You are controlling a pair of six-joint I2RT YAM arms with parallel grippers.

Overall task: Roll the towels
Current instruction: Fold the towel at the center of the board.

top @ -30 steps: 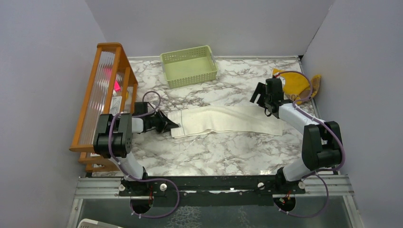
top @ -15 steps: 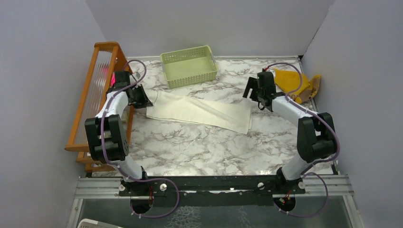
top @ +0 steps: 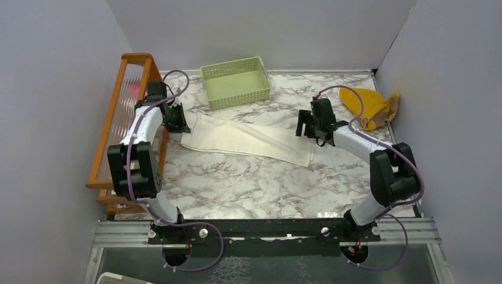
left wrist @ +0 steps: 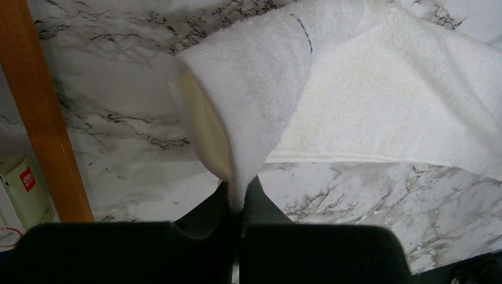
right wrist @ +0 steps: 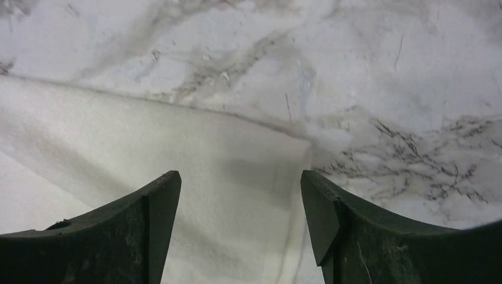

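The long cream-white cloth towel [top: 248, 139] is laid flat and slanted on the marbled tabletop [top: 254, 183], on the near side of the pale green plastic basket [top: 240, 97] and apart from it. Its nearer end, in front of the basket and to its right, is hovered over by the right pincer [right wrist: 240, 195]. The fingers are spread wide with nothing between them, and the towel's short edge and corner are seen just beneath. The farther end, in front of the basket's left corner, is held by the left pincer [left wrist: 240, 201], clamped shut on a raised corner, so the cloth is tented and folded over there. The mustard-yellow towel with a brownish part [top: 364, 103] is left crumpled well to the right of the basket, untouched.

The step in hand is judged to be the straightening of the cream towel before rolling. It is best done if the right pincer is lowered squarely onto the free corner and closed on every layer. The cloth should then be drawn taut between both pincers and the lifted corner laid down without a crease. Otherwise a lopsided roll may be expected.
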